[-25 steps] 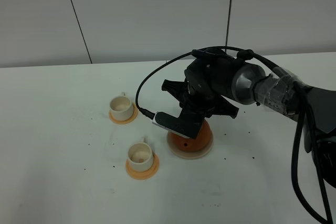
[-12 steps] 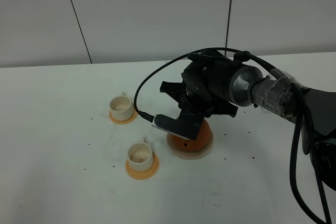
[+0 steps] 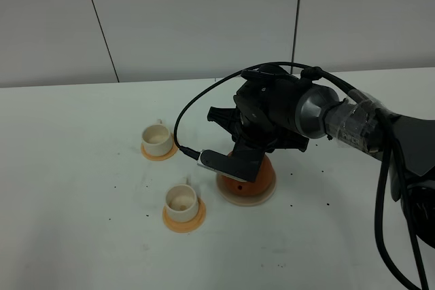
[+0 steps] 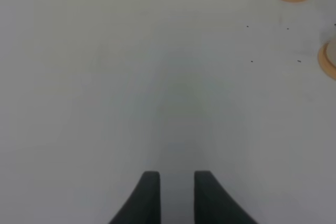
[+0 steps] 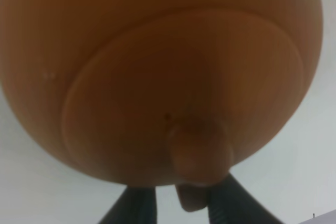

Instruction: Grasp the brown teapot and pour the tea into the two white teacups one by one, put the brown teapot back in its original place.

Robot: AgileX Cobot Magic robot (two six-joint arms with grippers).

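Brown teapot [image 3: 262,176] upright on beige saucer [image 3: 266,197], mid-surface. Right gripper [image 5: 184,207] low over lid, jaws straddling lid knob; clamped or not, cannot tell. Left gripper [image 4: 176,198] idle aside, jaws parted, empty. Far teacup [image 3: 158,138] and near teacup [image 3: 182,198] sit leftward, within pouring reach.

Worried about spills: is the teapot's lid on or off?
On. The knobbed lid sits seated in the brown teapot, seen close in the right wrist view.

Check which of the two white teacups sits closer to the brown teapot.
The front teacup, nearer the camera on its orange coaster. The other teacup sits farther back and left, clearly farther from the brown teapot.
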